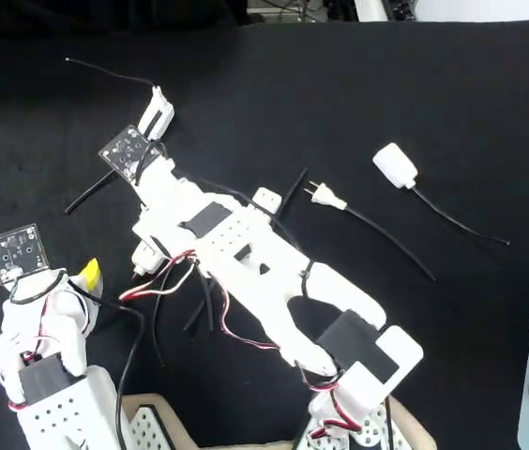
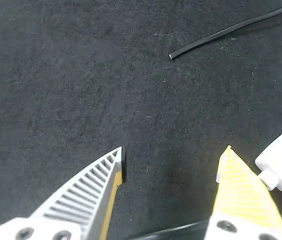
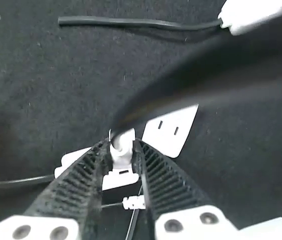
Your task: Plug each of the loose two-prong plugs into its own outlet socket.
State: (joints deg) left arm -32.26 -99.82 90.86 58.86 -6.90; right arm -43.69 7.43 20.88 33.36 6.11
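Right gripper (image 3: 121, 146) clamps a white plug (image 3: 119, 152), empty socket (image 3: 173, 131) just ahead of its tips. Left gripper (image 2: 173, 150) gapes wide; second plug (image 1: 325, 195) lies well off, unplugged.

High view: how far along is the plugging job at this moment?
Done: nothing looks plugged in yet. In hand: the right pincer is shut on a white plug, beside a socket whose two slots are bare. Left to do: a second plug lies loose on the table, prongs free. The left pincer is open above the table.
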